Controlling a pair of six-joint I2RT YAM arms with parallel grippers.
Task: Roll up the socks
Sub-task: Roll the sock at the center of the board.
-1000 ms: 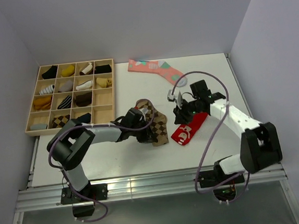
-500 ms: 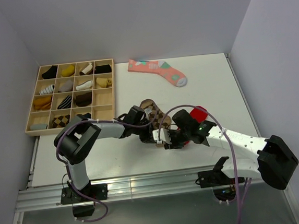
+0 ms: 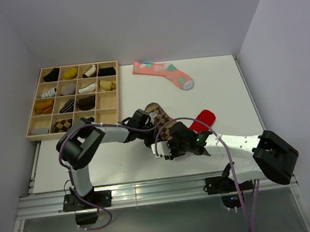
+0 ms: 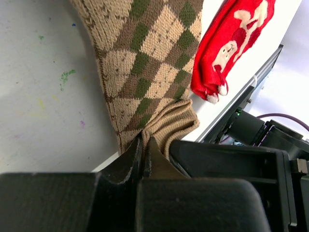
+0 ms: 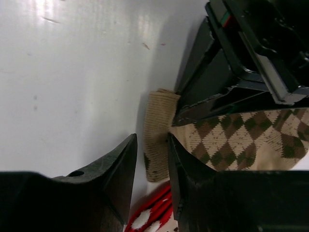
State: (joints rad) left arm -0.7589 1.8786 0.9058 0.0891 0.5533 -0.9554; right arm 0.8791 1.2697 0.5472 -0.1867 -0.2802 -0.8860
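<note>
The argyle sock [image 3: 163, 122] lies flat mid-table with its brown-and-tan diamonds [image 4: 149, 63] up and its tan cuff [image 4: 175, 126] toward the front. My left gripper [image 4: 144, 145] is shut on the cuff's edge, and the knit bunches at its tips. In the top view the left gripper [image 3: 151, 135] sits at the sock's near-left side. My right gripper [image 5: 151, 137] is open, with the end of the cuff [image 5: 157, 125] between its fingers and a gap showing on the left. From above, the right gripper [image 3: 164, 148] is just in front of the sock.
A red sock [image 3: 201, 120] with white figures lies right beside the argyle sock, close under my right fingers [image 5: 149, 212]. A pink sock [image 3: 165, 74] lies at the back. A wooden compartment tray [image 3: 108, 106] holding several rolled socks stands at the left.
My right arm has swung from over the red sock on the right down to the argyle sock's cuff at the front. The left gripper has kept its hold, almost unmoved.
</note>
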